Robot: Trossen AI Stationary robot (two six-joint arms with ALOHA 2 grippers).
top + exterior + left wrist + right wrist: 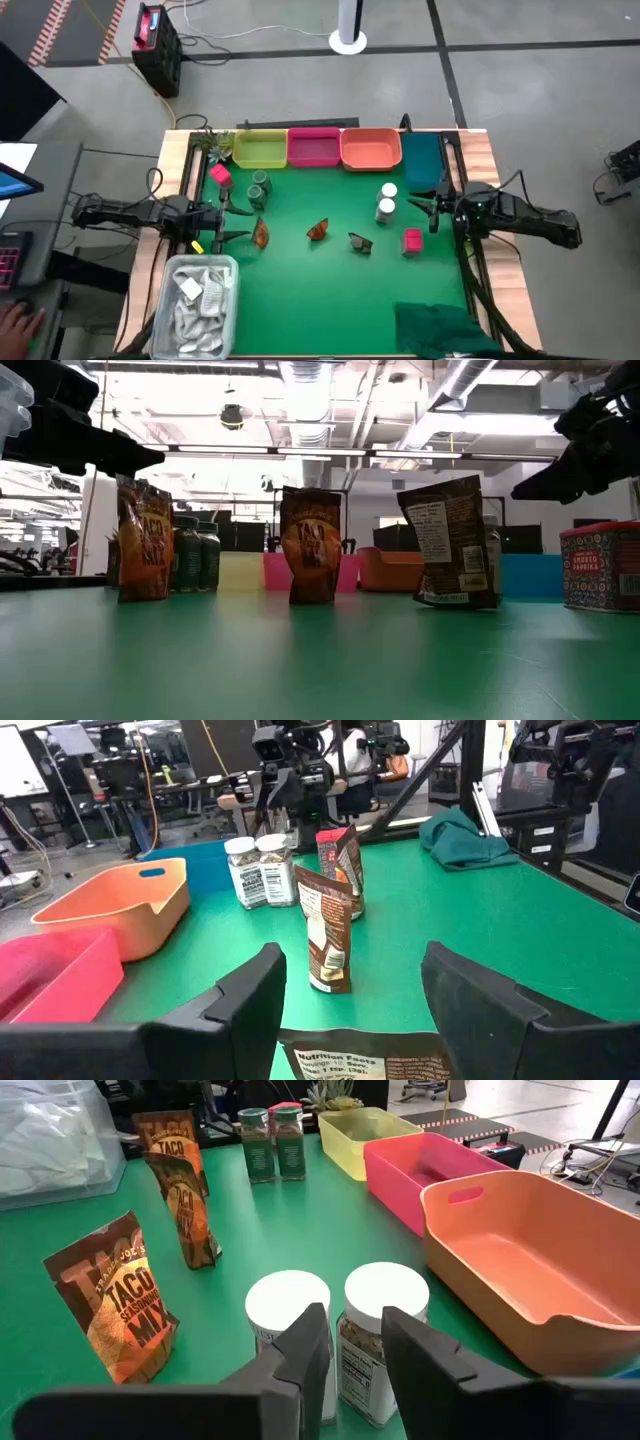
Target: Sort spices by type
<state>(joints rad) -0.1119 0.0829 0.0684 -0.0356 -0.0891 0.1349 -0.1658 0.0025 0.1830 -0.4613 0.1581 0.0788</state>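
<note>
Three orange-brown packets [260,234] [318,230] [360,243] stand upright on their bottom edges in a row on the green mat. Two dark green jars [259,187] stand far left, with one pink box [221,174] beside them. Two white-capped jars [387,200] stand side by side at the right, and the other pink box [411,241] is nearer. My left gripper [232,222] is open, just left of the leftmost packet [360,1058], fingers level. My right gripper [355,1320] is open with a narrow gap, just right of the white-capped jars [385,1330].
Yellow [260,148], pink [313,147], orange [370,149] and teal [420,160] trays line the far edge. A clear tub [197,305] of grey-white cloth sits near left, a dark green cloth [445,325] near right. A small plant [215,145] stands at the far left corner.
</note>
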